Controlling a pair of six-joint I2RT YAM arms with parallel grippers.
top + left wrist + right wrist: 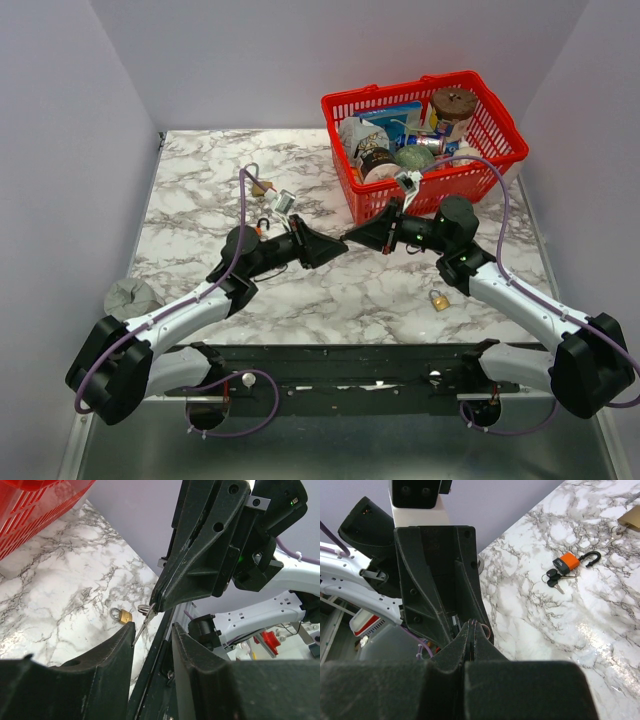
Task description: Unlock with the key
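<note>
Lying left on the marble, an orange padlock point(566, 562) shows its black shackle swung open. At mid-table the left gripper point(152, 627) has its fingers apart, facing the right gripper point(155, 605), which is clamped on a thin silver key point(143, 623) that slants toward that gap. A small brass padlock point(439, 299) sits on the table farther right.

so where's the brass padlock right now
In the top view the brass padlock lies on the marble table on the right side, close beside the right arm, toward the near edge.
</note>
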